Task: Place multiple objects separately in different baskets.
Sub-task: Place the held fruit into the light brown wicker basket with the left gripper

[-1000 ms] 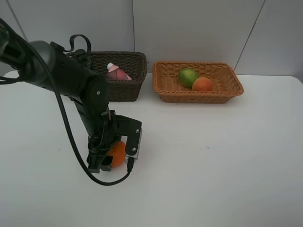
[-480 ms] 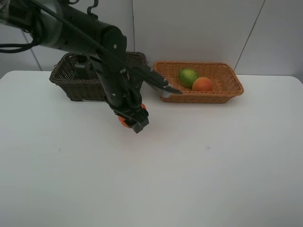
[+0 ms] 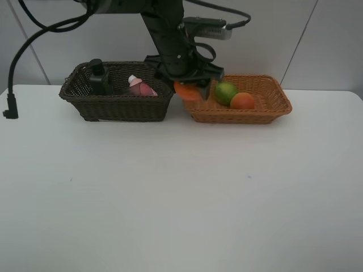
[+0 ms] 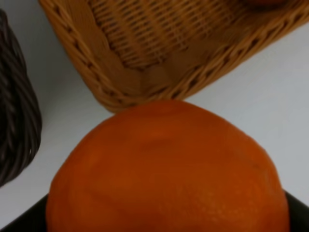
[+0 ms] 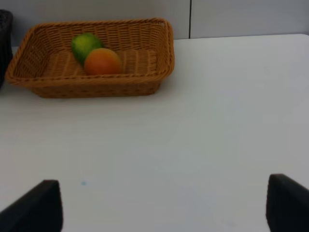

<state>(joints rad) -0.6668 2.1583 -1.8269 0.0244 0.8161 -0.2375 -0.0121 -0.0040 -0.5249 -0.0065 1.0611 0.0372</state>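
Observation:
My left gripper (image 3: 190, 89) is shut on the orange mandarin (image 3: 186, 90) and holds it above the near left corner of the light orange-tan basket (image 3: 266, 111). The mandarin (image 4: 164, 169) fills the left wrist view, over that basket's corner (image 4: 120, 63). The green oval fruit (image 3: 225, 92) and the red-yellow peach (image 3: 243, 101) lie in the tan basket; both show in the right wrist view, fruit (image 5: 85, 44) and peach (image 5: 102, 62). The dark brown basket (image 3: 119, 105) holds the dark green pump bottle (image 3: 98, 78) and the pink bottle (image 3: 139, 86). My right gripper (image 5: 164, 205) is open. The purplish cup is out of view.
The white table (image 3: 181, 192) spreads in front of both baskets. A black cable (image 3: 11, 107) hangs at the far left. The dark basket's edge (image 4: 17, 121) lies close beside the tan basket. A grey wall stands behind the baskets.
My left arm has lifted the mandarin from the table's front left, carried it back and right, and now holds it over the tan basket's near left corner.

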